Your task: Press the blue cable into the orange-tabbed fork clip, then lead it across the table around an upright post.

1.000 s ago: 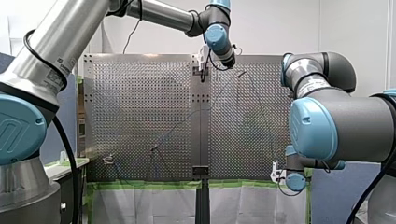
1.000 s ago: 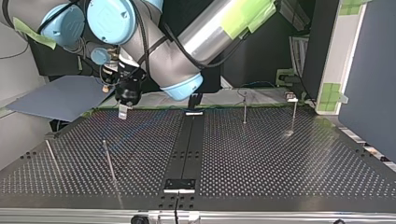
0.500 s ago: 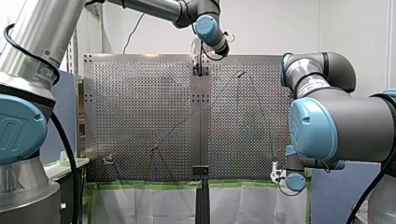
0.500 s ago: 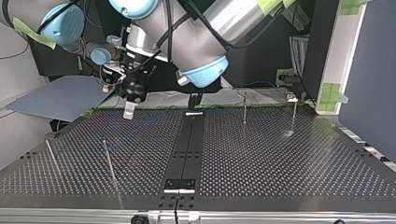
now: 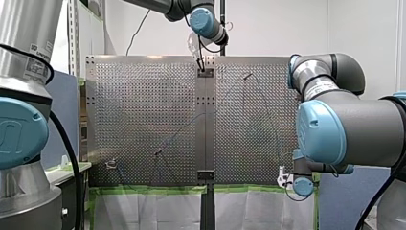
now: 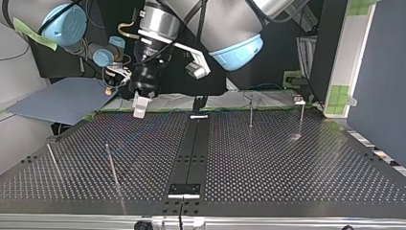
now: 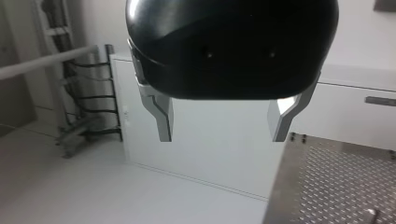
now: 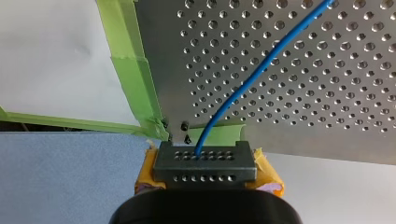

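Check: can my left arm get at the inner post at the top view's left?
Probably yes. My left gripper hangs raised over the table, fingers open and empty. The post stands clear on the perforated surface, and I see nothing standing between them.

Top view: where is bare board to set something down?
Bare: the near right part of the board, right of the centre strip and nearer than the two posts. Crowded: the left half, with two thin rods and the blue cable.

Blue sheet (image 6: pixel 62 98) lay at the top view's left. Green tape (image 5: pixel 143 189) and white cloth (image 5: pixel 143 211) ran along the front view's bottom.
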### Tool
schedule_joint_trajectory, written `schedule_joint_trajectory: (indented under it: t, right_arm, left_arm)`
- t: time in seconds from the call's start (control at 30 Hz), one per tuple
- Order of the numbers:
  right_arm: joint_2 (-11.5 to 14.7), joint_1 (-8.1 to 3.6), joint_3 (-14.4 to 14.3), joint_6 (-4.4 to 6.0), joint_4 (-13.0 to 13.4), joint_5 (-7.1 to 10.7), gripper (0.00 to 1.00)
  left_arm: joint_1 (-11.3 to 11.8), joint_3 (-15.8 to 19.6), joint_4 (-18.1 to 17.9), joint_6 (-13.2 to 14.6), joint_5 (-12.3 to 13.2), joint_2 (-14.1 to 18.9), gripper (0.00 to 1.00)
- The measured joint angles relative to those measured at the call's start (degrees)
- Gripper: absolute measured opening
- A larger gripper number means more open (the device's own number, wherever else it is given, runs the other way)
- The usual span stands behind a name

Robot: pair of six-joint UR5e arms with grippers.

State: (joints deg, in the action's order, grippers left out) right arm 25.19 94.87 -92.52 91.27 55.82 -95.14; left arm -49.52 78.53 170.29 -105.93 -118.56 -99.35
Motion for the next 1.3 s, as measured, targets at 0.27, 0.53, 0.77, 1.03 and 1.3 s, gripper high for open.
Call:
schedule_joint_trajectory:
  t: [0.27,0.53,0.77,1.03,1.3]
  right_arm:
    - [0.0,0.0,0.0,-0.01,-0.1,0.08,0.0]
    - [0.0,0.09,0.0,-0.02,-0.1,0.27,0.0]
    - [0.0,0.17,0.0,-0.02,-0.2,0.34,0.0]
    - [0.0,0.26,0.0,-0.02,-0.3,0.34,0.0]
    - [0.0,0.34,0.0,-0.02,-0.3,0.37,0.0]
  left_arm:
    - [-0.2,4.5,-4.4,-0.8,0.1,4.4,1.0]
    - [-0.3,8.9,-8.9,-1.0,-0.2,6.6,1.0]
    - [-0.2,12.7,-12.7,-1.1,-0.2,6.7,1.0]
    - [-0.3,17.3,-17.3,-1.4,-0.3,6.7,1.0]
    - [-0.4,21.5,-21.5,-1.6,-0.3,6.7,1.0]
